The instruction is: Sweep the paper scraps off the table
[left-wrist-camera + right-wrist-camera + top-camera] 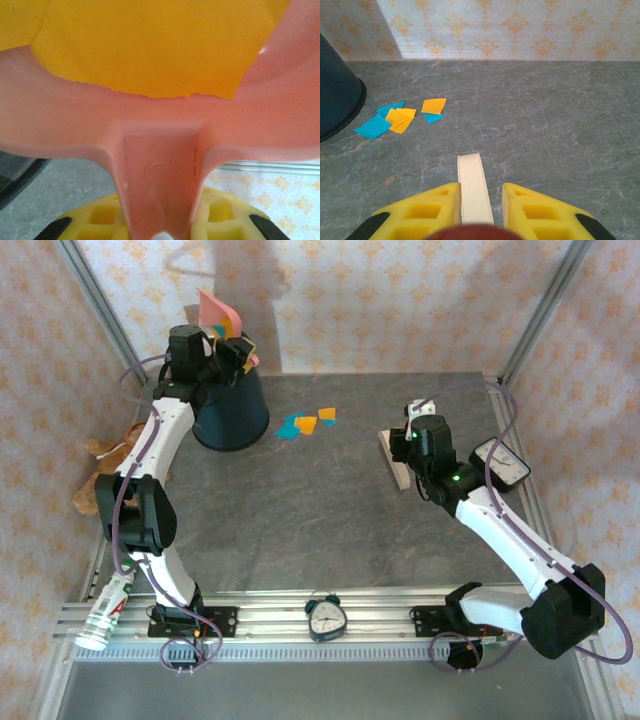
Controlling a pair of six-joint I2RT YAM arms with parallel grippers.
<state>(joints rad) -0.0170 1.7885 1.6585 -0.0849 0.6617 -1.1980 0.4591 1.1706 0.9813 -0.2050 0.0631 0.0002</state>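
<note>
- Nearest me, on the alu rail (400,602) along the front of the table (330,525): small alarm clock (325,618) between the 2 arm bases, and a clear bottle (105,608) lying at the L end.
- R gripper (477,210): yellow fingers (432,207) pinched tight on a cream tool (471,180). The tool pokes fwd, high over the table.
- paper scraps (400,119): small bunch, teal + yellow-orange, lying flat on the table towards the back. They sit just beside the dark bin (230,410), on its R side, and well apart from the cream tool's tip.
- L gripper (236,342): up at the top of the bin, clamped on the handle of a pink dustpan (160,165). The pan is tipped up above the bin.
- Big yellow scrap (150,45) lies inside the pan, against its back wall.
- Square white dial (500,462) stands by the R edge, close to the R arm.
- Brown soft toy (98,475) sits off the L edge, beside the L arm.
</note>
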